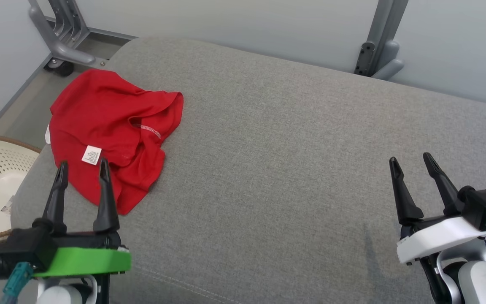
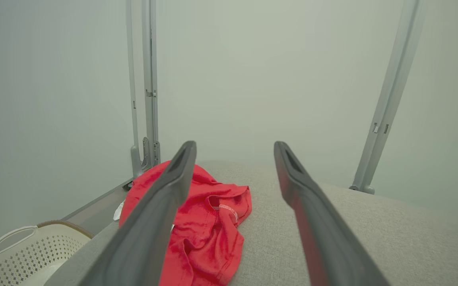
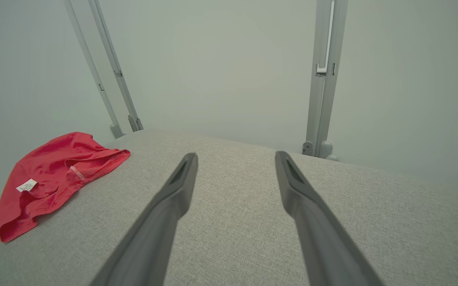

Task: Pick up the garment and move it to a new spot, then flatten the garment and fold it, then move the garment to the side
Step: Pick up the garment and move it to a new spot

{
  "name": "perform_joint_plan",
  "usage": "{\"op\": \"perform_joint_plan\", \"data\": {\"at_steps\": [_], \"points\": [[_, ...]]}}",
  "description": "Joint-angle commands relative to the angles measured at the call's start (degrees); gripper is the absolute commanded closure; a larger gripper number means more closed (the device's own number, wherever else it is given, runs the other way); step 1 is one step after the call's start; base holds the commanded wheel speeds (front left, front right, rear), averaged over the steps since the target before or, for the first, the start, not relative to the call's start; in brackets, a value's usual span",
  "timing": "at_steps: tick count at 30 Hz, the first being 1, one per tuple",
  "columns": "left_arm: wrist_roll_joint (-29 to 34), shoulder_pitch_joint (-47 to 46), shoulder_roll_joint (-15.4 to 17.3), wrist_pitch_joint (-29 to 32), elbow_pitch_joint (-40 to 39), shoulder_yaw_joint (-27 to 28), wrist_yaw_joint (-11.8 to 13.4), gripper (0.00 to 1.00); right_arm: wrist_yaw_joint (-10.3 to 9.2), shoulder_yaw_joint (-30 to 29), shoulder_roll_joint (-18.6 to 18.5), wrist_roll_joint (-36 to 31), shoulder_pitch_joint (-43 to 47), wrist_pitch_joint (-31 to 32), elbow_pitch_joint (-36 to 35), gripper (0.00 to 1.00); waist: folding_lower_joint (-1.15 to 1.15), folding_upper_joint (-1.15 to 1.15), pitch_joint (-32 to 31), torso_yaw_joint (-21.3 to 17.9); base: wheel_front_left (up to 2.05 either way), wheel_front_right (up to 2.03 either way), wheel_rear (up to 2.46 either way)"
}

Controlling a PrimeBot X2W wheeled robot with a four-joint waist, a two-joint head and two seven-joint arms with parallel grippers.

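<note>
left gripper (image 1: 82,163): sat low on the left, jaws spread wide and empty, pointing forward.
right gripper (image 1: 410,158): sat low on the right, jaws equally wide and empty, angled slightly leftward.

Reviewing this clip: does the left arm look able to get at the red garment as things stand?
Probably yes. The left gripper is open, its fingers pointing at the red garment, which lies crumpled on the grey cushion just ahead, with nothing between them.
</note>
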Motion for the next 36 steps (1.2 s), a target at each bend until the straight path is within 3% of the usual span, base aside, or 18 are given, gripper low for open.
{"op": "perform_joint_plan", "data": {"at_steps": [1, 6, 10, 20, 26, 32, 34, 35, 36], "points": [[-0.56, -2.88, -0.08, -0.55, -0.04, 0.11, -0.73, 0.0, -0.08, 0.05, -0.55, -0.33, -1.26, 0.54, -0.76, 0.0, 0.0, 0.0, 1.6, -0.86, 0.0, 0.0, 0.0], [-0.78, -9.74, 0.16, -0.55, 1.22, 0.87, -2.21, 0.0, -0.07, 0.48, -1.45, -1.12, -3.48, 2.01, -2.72, 0.0, 0.0, 0.0, 5.72, -2.56, 0.0, 0.0, 0.0], [-1.97, -18.41, 0.52, -0.22, 6.87, 1.58, -4.4, 0.0, -0.07, 1.57, -2.43, -1.71, -6.48, 3.28, -5.06, 0.0, 0.0, 0.0, 11.04, -5.11, 0.0, 0.0, 0.0], [-5.43, -35.5, 1.69, 4.68, 37.4, -1.33, -11.24, 0.0, -0.07, 2.88, -3.77, -2.44, -12.01, 4.27, -7.46, 0.0, 0.0, 0.0, 21.9, -10.47, 0.0, 0.0, 0.0], [-8.69, -40.01, 1.56, 4.15, 53.1, -2.22, -12.73, 0.0, -0.08, 3.36, -3.95, -2.5, -13.39, 3.5, -6.99, 0.0, 0.0, 0.0, 24.32, -12.03, 0.0, 0.0, 0.0], [-11.48, -41.85, 0.99, 5.67, 61.73, -5.17, -13.11, 0.02, -0.07, 3.28, -4.16, -2.67, -14.28, 3.32, -6.57, 0.0, 0.0, 0.0, 25.08, -11.87, 0.0, 0.0, 0.0], [-12.57, -41.83, 0.59, 5.33, 62.52, -6.53, -13.14, 0.61, -0.07, 3.42, -4.14, -2.49, -14.42, 3.32, -6.33, 0.0, 0.0, 0.0, 24.92, -11.6, 0.0, 0.0, 0.0], [-12.7, -42.03, 0.94, 4.49, 62.92, -7.0, -13.15, 0.96, -0.07, 3.47, -4.17, -2.44, -14.56, 3.22, -6.21, 0.0, 0.0, 0.0, 24.71, -11.44, 0.0, 0.0, 0.0], [-13.13, -42.3, 1.21, 3.79, 63.2, -7.32, -13.15, 1.0, -0.07, 3.47, -4.15, -2.4, -14.64, 3.15, -6.11, 0.0, 0.0, 0.0, 24.46, -11.28, 0.0, 0.0, 0.0]]}}
